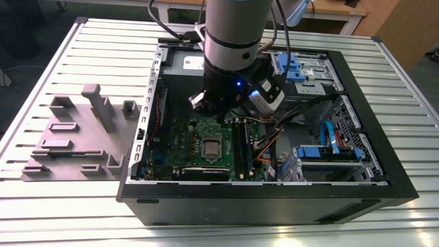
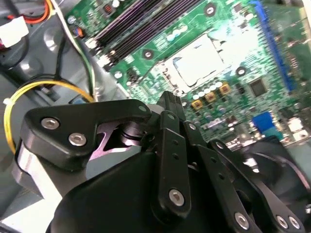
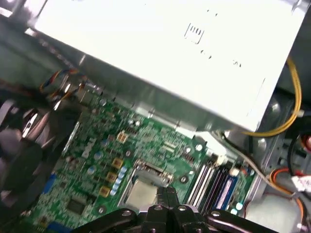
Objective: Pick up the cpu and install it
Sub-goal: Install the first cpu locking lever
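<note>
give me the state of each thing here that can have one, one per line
black computer tower case: lying on its side, side panel off, inside exposed
small square cpu with pale silver-grey metal top: lying flat in the socket of the green board
black gripper: fingers shut with nothing between them, above the board near the cpu
grey moulded plastic fixture tray: on the slatted table at the exterior view's left, no chip seen on it

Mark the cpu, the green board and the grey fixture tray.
cpu (image 2: 198,60): second wrist view, middle of its pale metal top.
green board (image 1: 186,135): exterior view, bare area left of the socket.
grey fixture tray (image 1: 72,136): exterior view, flat base.
</note>
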